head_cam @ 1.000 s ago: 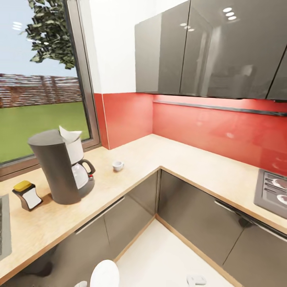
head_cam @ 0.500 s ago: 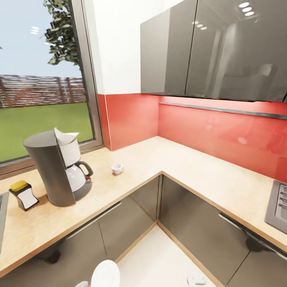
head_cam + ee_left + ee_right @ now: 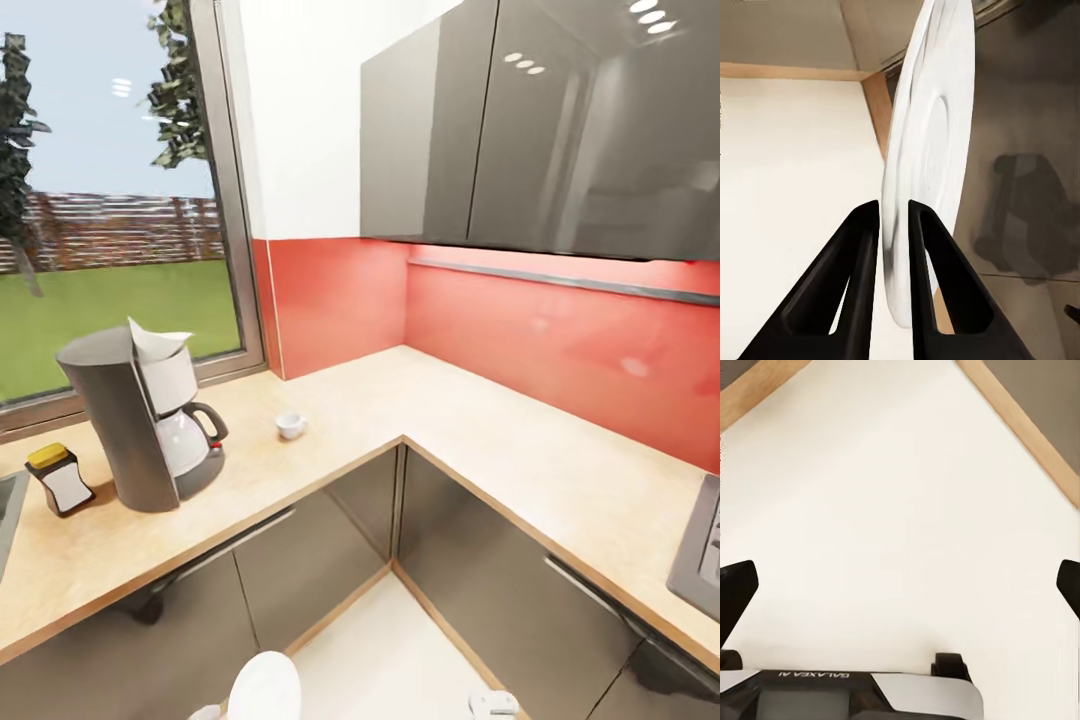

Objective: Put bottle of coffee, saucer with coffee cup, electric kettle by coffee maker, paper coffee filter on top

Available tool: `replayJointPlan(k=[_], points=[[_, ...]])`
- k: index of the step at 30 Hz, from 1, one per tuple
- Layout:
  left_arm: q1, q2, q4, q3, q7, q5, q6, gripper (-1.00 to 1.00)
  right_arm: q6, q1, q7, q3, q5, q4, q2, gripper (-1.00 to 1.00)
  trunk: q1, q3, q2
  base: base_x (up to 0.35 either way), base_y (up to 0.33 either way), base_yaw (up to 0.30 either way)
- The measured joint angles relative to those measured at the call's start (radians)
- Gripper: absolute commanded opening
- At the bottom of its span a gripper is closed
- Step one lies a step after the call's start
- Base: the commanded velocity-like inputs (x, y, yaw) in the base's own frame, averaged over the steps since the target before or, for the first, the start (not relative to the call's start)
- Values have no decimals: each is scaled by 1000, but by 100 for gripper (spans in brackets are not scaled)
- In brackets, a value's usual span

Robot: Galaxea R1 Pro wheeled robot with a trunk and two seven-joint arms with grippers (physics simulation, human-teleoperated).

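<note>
Along our light wood-grain worktop (image 3: 330, 400) edge, filter-topped dark grey coffee maker (image 3: 125, 425) stands; left end effector (image 3: 894, 217) pinches the flat white saucer (image 3: 930, 142), unplaced; right end effector spread wide.

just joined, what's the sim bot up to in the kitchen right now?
It's setting up a coffee station. The left gripper is shut on the saucer, held on edge low in front of the cabinets. The right gripper is open over the floor, holding nothing. On the kitchen countertop, the coffee maker has the paper coffee filter on top, with the bottle of coffee on one side. The coffee cup sits on the other side, a little apart.
</note>
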Motion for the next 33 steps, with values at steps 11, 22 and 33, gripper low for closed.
replayJointPlan(k=[11, 22, 33], points=[[0, 0, 0, 0, 0, 1, 0, -100, 0, 0, 0, 0, 0, 0, 0, 100, 0, 9, 0, 0, -16, 239], [0, 0, 0, 2, 0, 2, 0, -100, 1, 0, 0, 0, 0, 0, 1, 100, 0, 12, 0, 0, 0, 274], [0, 0, 0, 1, 0, 2, 0, -100, 2, 1, 0, 0, 0, 0, 1, 100, 0, 19, 0, 0, 0, 273]])
